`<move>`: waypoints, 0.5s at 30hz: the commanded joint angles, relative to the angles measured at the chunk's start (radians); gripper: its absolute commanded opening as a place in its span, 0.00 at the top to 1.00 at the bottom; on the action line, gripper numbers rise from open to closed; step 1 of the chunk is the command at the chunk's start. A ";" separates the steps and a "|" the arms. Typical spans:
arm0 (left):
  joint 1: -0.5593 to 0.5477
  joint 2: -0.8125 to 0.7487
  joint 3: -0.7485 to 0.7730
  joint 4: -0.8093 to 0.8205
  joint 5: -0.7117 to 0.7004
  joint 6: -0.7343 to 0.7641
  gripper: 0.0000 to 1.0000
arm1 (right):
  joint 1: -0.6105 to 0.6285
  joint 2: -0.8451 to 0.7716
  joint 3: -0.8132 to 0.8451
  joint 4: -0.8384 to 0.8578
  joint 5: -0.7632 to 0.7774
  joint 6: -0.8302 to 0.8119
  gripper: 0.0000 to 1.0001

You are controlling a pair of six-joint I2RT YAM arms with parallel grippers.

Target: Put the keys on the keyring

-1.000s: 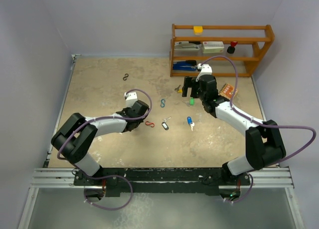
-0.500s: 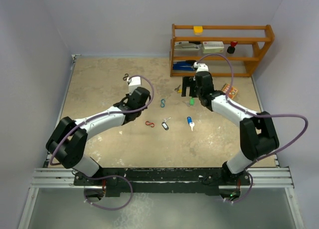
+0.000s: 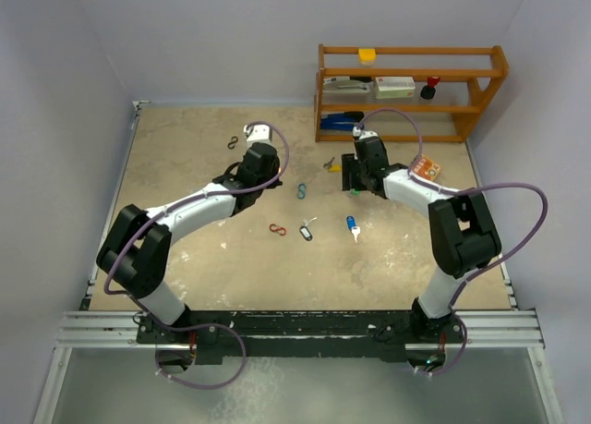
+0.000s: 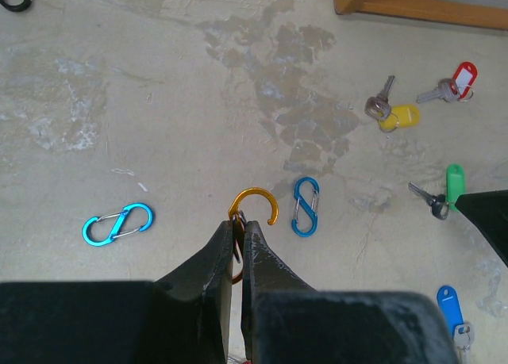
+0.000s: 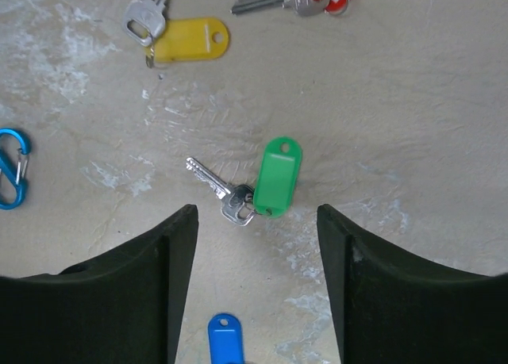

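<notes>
**Top view:** The right end effector (image 3: pixel 356 176) is being held low over the surface (image 3: pixel 205 242), almost on top of the green-tagged key (image 3: pixel 355 190), which is lying in front of the wooden shelf (image 3: pixel 411 73). This arm is being judged much the nearer of the two.

**Left wrist view:** The left end effector (image 4: pixel 238 227) is being shown clamped together on an orange clip (image 4: pixel 255 199), seemingly the keyring. The green-tagged key is being seen well apart from it, far to the right, beyond a blue clip (image 4: pixel 305 206).

**Right wrist view:** The fingers are being shown apart, with nothing gripped. The key is lying flat between the tips and just ahead of them. Its tag is being seen running roughly along the fingers' own direction, with the blade slanting off to the left. A short reach forward and down is being judged all that the grasp needs.
</notes>
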 commanded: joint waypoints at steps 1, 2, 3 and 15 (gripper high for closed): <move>0.000 0.000 0.028 0.034 0.029 0.026 1.00 | -0.004 0.018 0.053 -0.032 -0.033 -0.022 0.38; 0.000 0.001 0.028 0.033 0.026 0.026 1.00 | -0.004 0.023 0.053 -0.030 -0.039 -0.028 0.40; 0.000 0.002 0.028 0.033 0.025 0.026 1.00 | -0.004 0.028 0.054 -0.028 -0.043 -0.037 0.41; 0.000 0.018 0.024 0.029 0.028 0.024 1.00 | -0.005 0.083 0.063 -0.014 -0.037 -0.081 0.53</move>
